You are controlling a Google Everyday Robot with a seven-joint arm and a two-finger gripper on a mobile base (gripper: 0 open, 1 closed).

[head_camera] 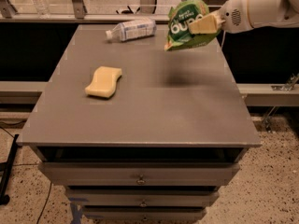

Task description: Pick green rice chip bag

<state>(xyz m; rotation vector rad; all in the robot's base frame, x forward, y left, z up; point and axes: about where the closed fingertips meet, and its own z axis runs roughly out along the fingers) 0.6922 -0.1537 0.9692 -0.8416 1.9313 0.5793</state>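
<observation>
Puffy bright green rice chip bag (180,31) is in the air over the grey table's (140,118) far right. The gripper (200,25) has its cream fingers clamped on the bag's right side. Pale yellow wavy sponge (103,81) and clear plastic bottle (131,30) lie on the tabletop.

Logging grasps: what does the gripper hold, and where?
The gripper, above the table's far right, holds the green rice chip bag by its right edge.

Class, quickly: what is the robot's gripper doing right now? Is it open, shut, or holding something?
The gripper is shut on the green chip bag, holding it in the air over the far right of the table.
</observation>
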